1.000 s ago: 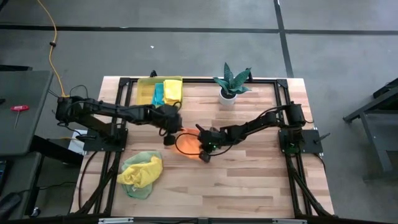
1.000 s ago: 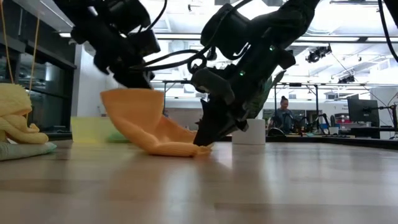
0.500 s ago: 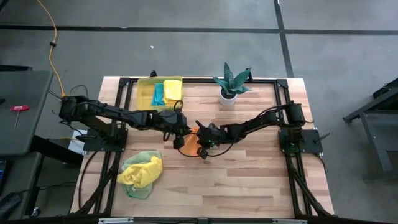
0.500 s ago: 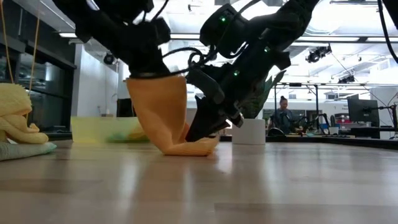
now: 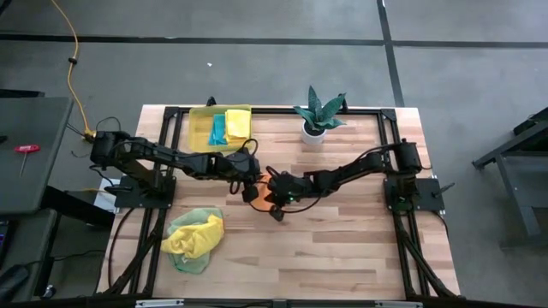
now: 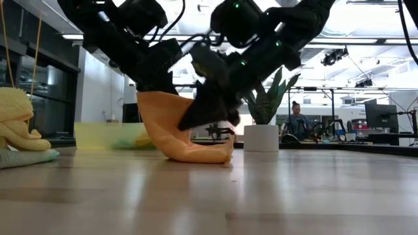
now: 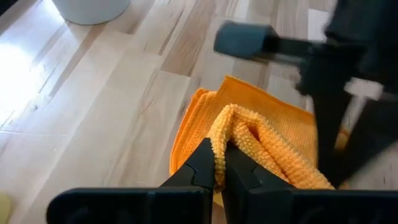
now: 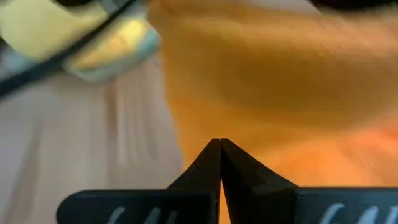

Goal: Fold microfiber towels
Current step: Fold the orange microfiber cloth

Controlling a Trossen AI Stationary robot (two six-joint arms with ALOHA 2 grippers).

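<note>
Orange towel (image 5: 254, 192), high view: it lies bunched near the table's (image 5: 342, 248) centre, mostly covered by the two grippers meeting over it. The left gripper (image 5: 249, 181) comes in from the left, the right gripper (image 5: 272, 193) from the right. A yellow and green heap of towels (image 5: 193, 239) sits on the near left; folded towels lie in the yellow bin (image 5: 204, 126) at the far left edge, beside a potted plant (image 5: 318, 114).

Low view: the orange towel (image 6: 179, 134) stands lifted, its long axis running steeply up from a folded edge resting on the table to the raised end.

Left wrist view: the left gripper's (image 7: 220, 163) jaws are clamped on a gathered fold of the orange towel (image 7: 267, 140).

Right wrist view: the right gripper's (image 8: 219, 151) jaws are together, tips against the orange towel (image 8: 280, 81); I cannot tell whether they pinch cloth.
</note>
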